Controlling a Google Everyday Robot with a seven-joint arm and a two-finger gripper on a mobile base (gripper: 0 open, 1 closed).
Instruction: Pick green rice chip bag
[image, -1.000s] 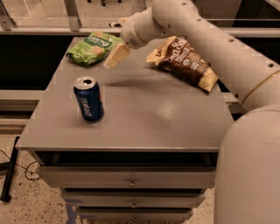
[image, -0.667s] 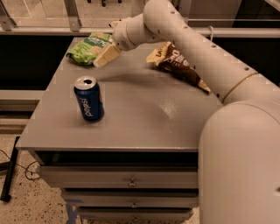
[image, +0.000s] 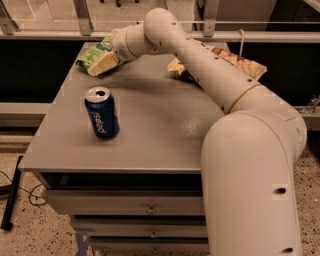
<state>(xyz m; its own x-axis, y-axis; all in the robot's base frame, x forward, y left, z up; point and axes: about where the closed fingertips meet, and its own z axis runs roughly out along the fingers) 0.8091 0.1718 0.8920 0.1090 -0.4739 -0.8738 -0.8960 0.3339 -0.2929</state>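
Located green rice chip bag (image: 91, 56) well beyond blue soda can (image: 102, 112), at far bench (image: 165, 125) edge. Found gripper (image: 104, 63) at bag, also beyond can, seemingly touching; it is open. Judged light, soft, crinkly, slippery, contents breakable. Recommend pinching gently at crimped seam, not across puffed middle.

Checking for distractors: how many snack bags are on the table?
2. The green rice chip bag at the far left corner, at the pincer; a brown chip bag far right, partly behind the arm.
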